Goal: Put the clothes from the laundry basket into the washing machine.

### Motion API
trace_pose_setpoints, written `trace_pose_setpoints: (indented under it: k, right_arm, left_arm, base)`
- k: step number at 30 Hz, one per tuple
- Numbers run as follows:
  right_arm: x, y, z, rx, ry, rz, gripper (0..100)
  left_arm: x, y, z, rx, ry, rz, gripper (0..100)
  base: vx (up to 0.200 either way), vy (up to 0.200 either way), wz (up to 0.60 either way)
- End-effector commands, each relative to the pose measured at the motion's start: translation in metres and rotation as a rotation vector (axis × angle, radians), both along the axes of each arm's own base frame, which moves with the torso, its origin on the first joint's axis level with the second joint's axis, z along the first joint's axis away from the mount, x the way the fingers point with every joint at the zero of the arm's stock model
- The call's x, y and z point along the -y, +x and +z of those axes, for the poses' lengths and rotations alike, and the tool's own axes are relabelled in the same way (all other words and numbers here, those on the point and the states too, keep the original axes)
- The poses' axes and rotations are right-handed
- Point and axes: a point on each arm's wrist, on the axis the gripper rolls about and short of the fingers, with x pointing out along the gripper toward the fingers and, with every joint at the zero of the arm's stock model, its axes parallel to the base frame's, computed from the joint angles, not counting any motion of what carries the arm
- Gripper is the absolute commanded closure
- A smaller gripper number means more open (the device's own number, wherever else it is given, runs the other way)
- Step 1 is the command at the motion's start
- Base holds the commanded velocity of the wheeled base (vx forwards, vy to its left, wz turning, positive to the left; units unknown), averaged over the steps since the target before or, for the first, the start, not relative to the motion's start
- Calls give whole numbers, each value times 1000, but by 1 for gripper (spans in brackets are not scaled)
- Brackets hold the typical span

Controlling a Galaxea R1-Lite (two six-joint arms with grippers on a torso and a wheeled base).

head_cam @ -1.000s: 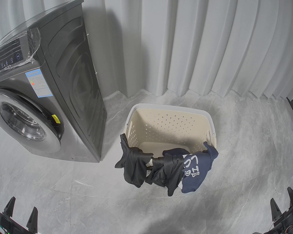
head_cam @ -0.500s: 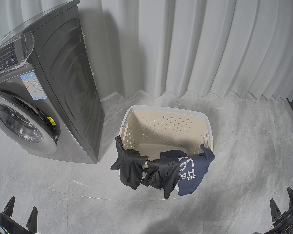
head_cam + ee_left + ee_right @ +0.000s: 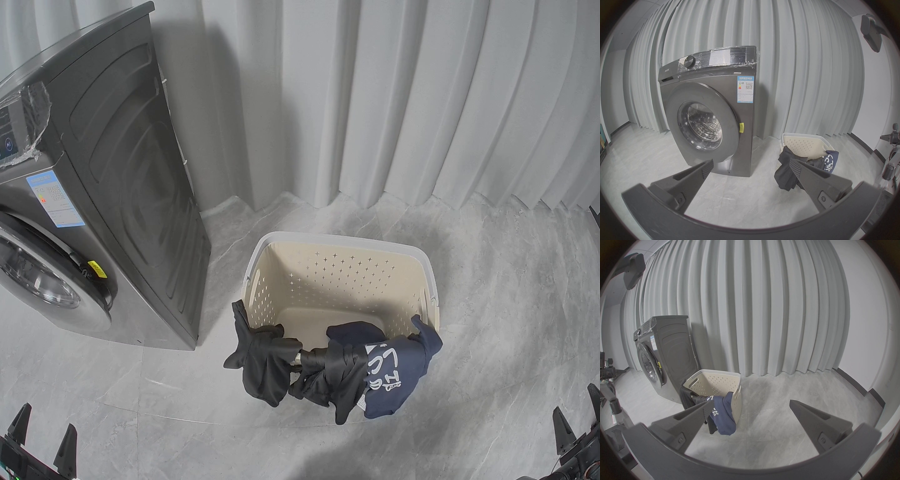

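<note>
1. Your washing machine (image 3: pixel 125 187) is cut off at the head view's left edge — door (image 3: pixel 44 281) ajar, a blue label (image 3: pixel 55 198) and a yellow sticker (image 3: pixel 97 269) on its front.
2. The clothes (image 3: pixel 331 369) hang over the laundry basket (image 3: pixel 340 239)'s near rim, lower centre; the white lettering on the navy garment (image 3: pixel 400 369) is crumpled.
3. Left gripper (image 3: pixel 750 162) and right gripper (image 3: pixel 751 402) — jaws spread, empty.

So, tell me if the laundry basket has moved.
No. The laundry basket keeps its gap to the washing machine; the whole head view shifted, so the camera moved.
</note>
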Motion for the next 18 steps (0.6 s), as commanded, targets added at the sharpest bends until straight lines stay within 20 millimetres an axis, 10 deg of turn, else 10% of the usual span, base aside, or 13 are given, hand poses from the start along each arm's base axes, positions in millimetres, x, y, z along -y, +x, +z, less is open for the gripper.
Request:
trace_pose_setpoints:
  k: [1,18]
  right_arm:
    - [0,0,-5,-5,0,1,0]
    - [0,0,-5,-3,0,1,0]
  left_arm:
    - [0,0,-5,-4,0,0,0]
    - [0,0,-5,-4,-1,1,0]
  base:
    - [0,0,0]
    - [0,-106,0]
